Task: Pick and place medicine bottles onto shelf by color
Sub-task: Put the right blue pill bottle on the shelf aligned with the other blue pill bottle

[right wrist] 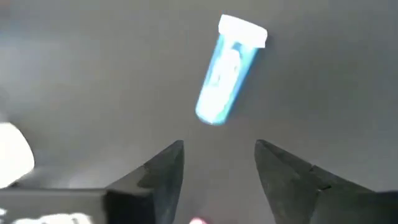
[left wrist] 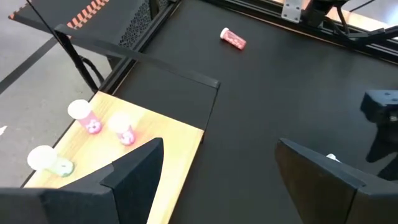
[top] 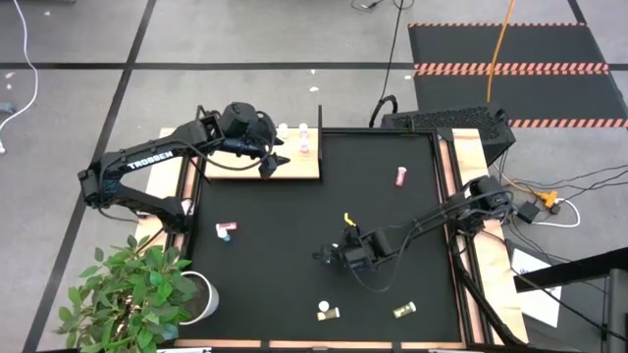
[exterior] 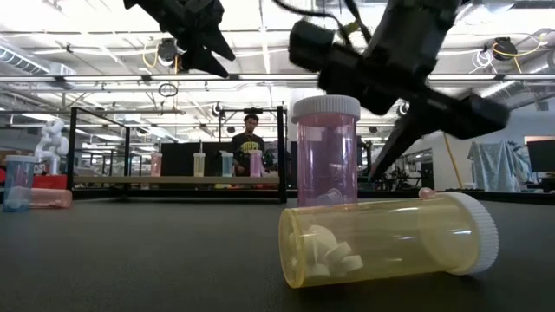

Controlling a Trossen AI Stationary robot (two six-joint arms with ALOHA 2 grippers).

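- The shelf (top: 226,167) lies at the mat's (top: 392,226) upper left corner.
- Bottles (top: 304,143) stand on the shelf's right end.
- One bottle (top: 400,176) lies upper right on the mat.
- Another (top: 225,231) lies at its left edge.
- Two (top: 327,312) lie near its bottom edge.
- A plant (top: 137,294) sits lower left, on the mat.

- I see a potted plant (top: 137,294) at the mat's seven o'clock corner.
- Striped floor mat (top: 510,69) lies toward one o'clock.
- A person (exterior: 250,143) sits beyond the table.
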